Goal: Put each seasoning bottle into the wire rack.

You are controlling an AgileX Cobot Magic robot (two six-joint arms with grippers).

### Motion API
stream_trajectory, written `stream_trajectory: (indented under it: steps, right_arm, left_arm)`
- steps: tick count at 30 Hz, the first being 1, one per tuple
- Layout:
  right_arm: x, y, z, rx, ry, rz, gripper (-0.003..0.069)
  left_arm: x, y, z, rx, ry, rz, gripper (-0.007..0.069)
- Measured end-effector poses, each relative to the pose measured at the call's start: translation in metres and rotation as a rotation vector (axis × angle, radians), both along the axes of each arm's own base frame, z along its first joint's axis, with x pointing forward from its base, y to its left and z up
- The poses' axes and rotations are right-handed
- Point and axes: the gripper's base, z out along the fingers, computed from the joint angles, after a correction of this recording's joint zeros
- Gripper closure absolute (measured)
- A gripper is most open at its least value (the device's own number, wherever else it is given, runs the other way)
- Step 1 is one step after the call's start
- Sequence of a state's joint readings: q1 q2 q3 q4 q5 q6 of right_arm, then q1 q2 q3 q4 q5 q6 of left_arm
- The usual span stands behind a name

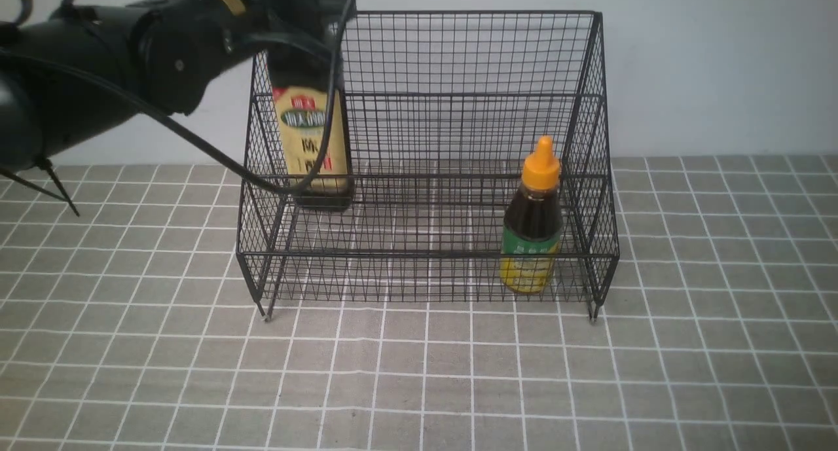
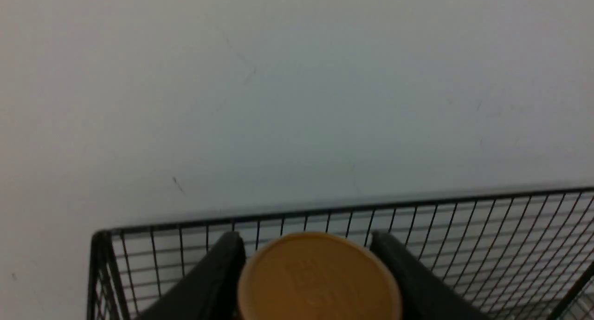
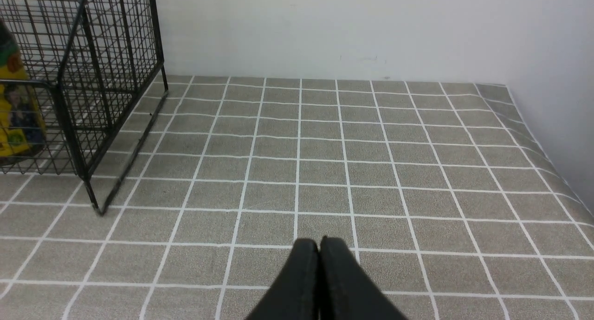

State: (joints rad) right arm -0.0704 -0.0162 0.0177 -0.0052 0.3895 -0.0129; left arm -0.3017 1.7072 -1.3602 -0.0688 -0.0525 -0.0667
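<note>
The tall seasoning bottle point(image 1: 311, 146), dark with a tan label, hangs upright inside the left end of the black wire rack point(image 1: 592, 110). Its base is at the level of the rack's rear step. My left gripper point(image 1: 302, 9) is shut on its neck from the front. In the left wrist view the gold cap point(image 2: 318, 278) sits between the two black fingers point(image 2: 222, 269), with the rack's rim point(image 2: 464, 202) behind. The small bottle point(image 1: 533, 225) with the orange nozzle stands on the rack's lower front shelf at the right; it also shows in the right wrist view point(image 3: 14, 111). My right gripper point(image 3: 319, 242) is shut and empty.
The rack stands on a grey checked tablecloth point(image 1: 419, 379) against a white wall. My left arm and its cables point(image 1: 196, 143) cross in front of the rack's left side. The rack's right side point(image 3: 93, 78) is left of my right gripper. The table's right edge point(image 3: 547, 148) meets a wall.
</note>
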Motion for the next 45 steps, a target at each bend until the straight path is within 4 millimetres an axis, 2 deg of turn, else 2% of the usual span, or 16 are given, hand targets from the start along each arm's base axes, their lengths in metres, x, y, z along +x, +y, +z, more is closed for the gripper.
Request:
stream_trajectory:
  steps: [4, 13, 18, 22, 27, 33, 35, 38, 40, 41, 43, 45]
  right_arm:
    - [0.0, 0.0, 0.0, 0.0, 0.0, 0.0, 0.067]
    - [0.0, 0.0, 0.0, 0.001, 0.0, 0.0, 0.067]
    - [0.0, 0.0, 0.0, 0.003, 0.0, -0.001, 0.067]
    - [0.0, 0.0, 0.0, 0.003, 0.0, -0.001, 0.067]
    - [0.0, 0.0, 0.0, 0.003, 0.0, -0.001, 0.067]
    - [0.0, 0.0, 0.0, 0.003, 0.0, -0.001, 0.067]
    - [0.0, 0.0, 0.0, 0.003, 0.0, -0.001, 0.067]
    - [0.0, 0.0, 0.0, 0.003, 0.0, -0.001, 0.067]
    - [0.0, 0.0, 0.0, 0.003, 0.0, -0.001, 0.067]
    - [0.0, 0.0, 0.0, 0.003, 0.0, -0.001, 0.067]
    - [0.0, 0.0, 0.0, 0.003, 0.0, -0.001, 0.067]
    - [0.0, 0.0, 0.0, 0.003, 0.0, -0.001, 0.067]
  left_arm:
    - [0.002, -0.001, -0.016, 0.03, 0.098, -0.005, 0.0317]
    - [0.002, -0.002, -0.017, 0.044, 0.131, -0.011, 0.0309]
    - [0.0, -0.001, -0.011, 0.048, 0.114, -0.012, 0.0187]
    - [-0.005, 0.001, -0.002, 0.084, 0.097, -0.021, 0.0133]
    - [-0.018, 0.005, 0.016, 0.128, 0.075, -0.027, 0.0124]
    - [-0.054, 0.018, 0.058, 0.16, 0.049, -0.023, 0.0132]
    - [-0.07, 0.023, 0.07, 0.164, 0.061, -0.019, 0.0163]
    - [-0.102, 0.034, 0.091, 0.177, 0.109, -0.013, 0.0279]
    - [-0.123, 0.041, 0.101, 0.183, 0.133, -0.009, 0.0398]
    - [-0.141, 0.047, 0.109, 0.181, 0.13, -0.006, 0.0479]
    - [-0.162, 0.054, 0.112, 0.183, 0.138, -0.004, 0.0571]
    - [-0.187, 0.062, 0.112, 0.179, 0.132, -0.002, 0.061]
